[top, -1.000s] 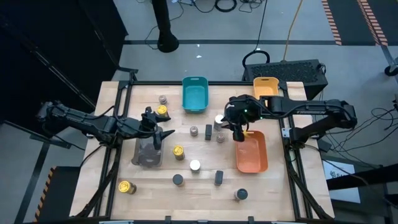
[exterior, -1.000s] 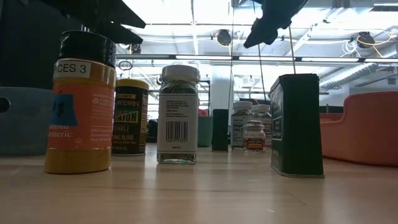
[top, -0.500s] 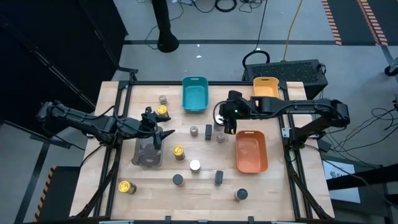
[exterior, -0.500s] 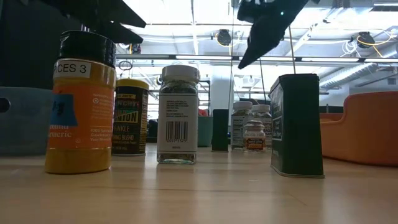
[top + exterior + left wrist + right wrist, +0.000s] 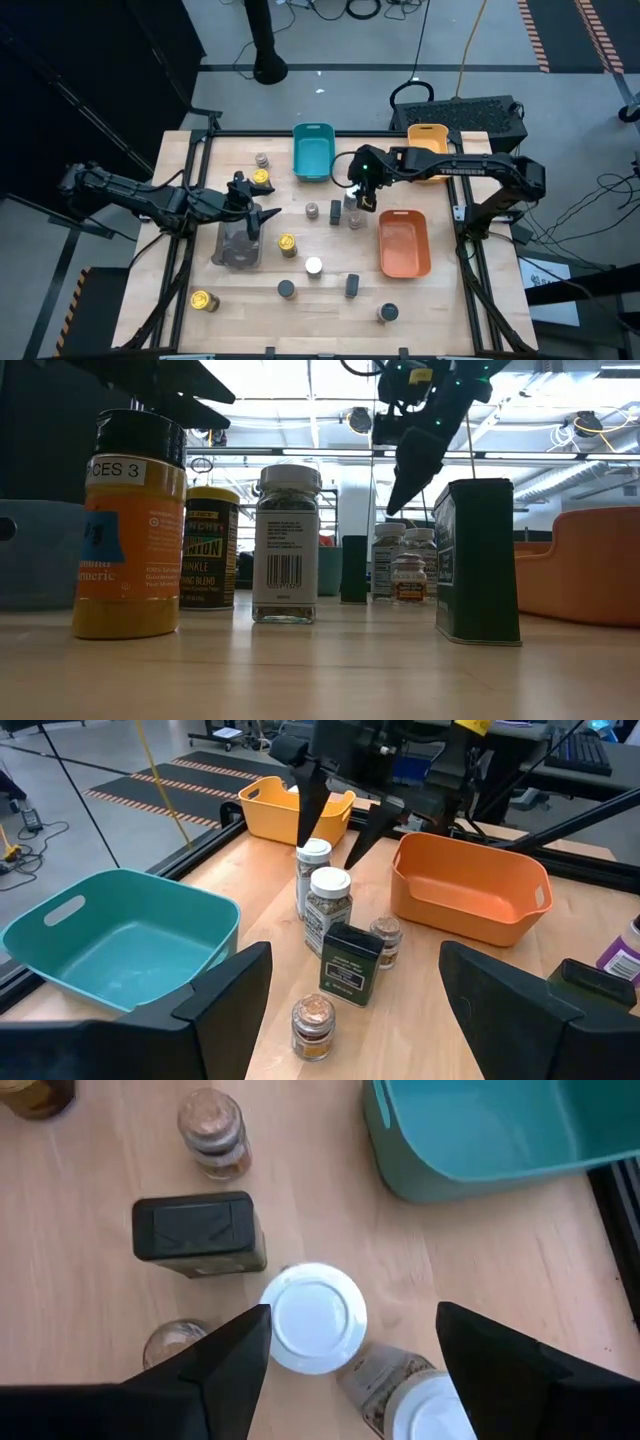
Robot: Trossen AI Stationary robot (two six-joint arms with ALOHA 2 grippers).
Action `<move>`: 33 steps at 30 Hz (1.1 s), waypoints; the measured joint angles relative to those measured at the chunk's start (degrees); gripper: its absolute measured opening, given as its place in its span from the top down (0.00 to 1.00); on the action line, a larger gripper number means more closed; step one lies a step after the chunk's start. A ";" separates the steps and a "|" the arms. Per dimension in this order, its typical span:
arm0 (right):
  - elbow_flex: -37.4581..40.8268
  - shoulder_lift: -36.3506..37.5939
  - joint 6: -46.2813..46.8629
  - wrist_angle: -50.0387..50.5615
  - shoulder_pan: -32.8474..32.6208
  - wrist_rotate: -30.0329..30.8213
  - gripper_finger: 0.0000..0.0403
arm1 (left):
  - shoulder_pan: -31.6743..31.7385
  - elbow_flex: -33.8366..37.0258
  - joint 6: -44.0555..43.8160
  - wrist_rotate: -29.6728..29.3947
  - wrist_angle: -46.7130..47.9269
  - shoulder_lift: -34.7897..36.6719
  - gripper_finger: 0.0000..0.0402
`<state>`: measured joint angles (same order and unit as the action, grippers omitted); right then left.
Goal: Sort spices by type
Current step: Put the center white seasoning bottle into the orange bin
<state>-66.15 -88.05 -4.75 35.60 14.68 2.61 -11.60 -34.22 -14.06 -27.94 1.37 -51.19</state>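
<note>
Spice jars stand about the table: yellow tops [image 5: 287,243], grey-brown tops [image 5: 312,209], slim black tins [image 5: 335,212], dark tops [image 5: 286,288]. Two white-topped jars [image 5: 351,193] stand upright side by side near the teal tray [image 5: 312,152]. My right gripper [image 5: 361,199] hangs open above them, pointing down; in its wrist view [image 5: 350,1320] one white top [image 5: 313,1318] lies between the fingers, the other [image 5: 420,1405] beside. I see no touch. My left gripper [image 5: 255,215] waits open over the grey tray's [image 5: 238,248] far edge.
An orange tray [image 5: 404,243] lies to the right of the white-topped jars and a yellow tray [image 5: 427,140] at the far right. A black tin [image 5: 198,1233] and grey-brown-topped jars [image 5: 212,1132] stand close around the white-topped pair.
My right gripper has moved from over the orange tray's far end toward the table's left and far side, and has come down over the two white-topped jars. Its fingers have opened wider. No jar has moved.
</note>
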 joint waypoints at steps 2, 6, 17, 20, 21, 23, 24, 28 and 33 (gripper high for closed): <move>0.00 -0.02 -0.02 0.11 0.11 -0.07 0.32 | 0.00 0.00 0.00 0.00 0.00 0.01 0.27; 0.00 -0.45 0.04 -1.07 0.09 -1.54 0.31 | 0.00 0.00 0.00 0.00 0.01 0.01 0.27; 0.00 -5.09 0.54 -1.52 -0.27 -1.43 0.31 | 0.00 0.00 1.01 -0.02 -0.18 -0.01 0.27; 0.00 -6.57 -0.45 -1.74 -0.55 -1.40 0.31 | 0.00 0.00 1.18 -0.02 -0.20 -0.01 0.27; 0.00 -6.89 -0.48 -1.71 -0.61 -1.48 0.31 | 0.00 0.00 1.32 -0.02 -0.21 -0.01 0.27; 0.00 -7.28 -0.52 -1.77 -0.59 -1.46 0.31 | 0.00 0.00 1.41 -0.02 -0.29 -0.01 0.27; 0.00 -7.37 -0.55 -1.74 -0.58 -1.41 0.31 | 0.00 0.00 1.44 -0.02 -0.37 -0.01 0.27; 0.00 -7.42 -0.60 -2.21 -0.59 -1.41 0.35 | 0.00 0.00 1.46 -0.02 -0.42 -0.01 0.27; 0.00 -7.30 -0.44 -2.30 -0.59 -1.44 0.52 | 0.00 0.00 1.46 -0.02 -0.41 -0.01 0.27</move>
<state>-66.15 -95.35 -5.19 33.30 14.09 1.17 -11.60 -34.22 -12.60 -27.97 0.96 -51.20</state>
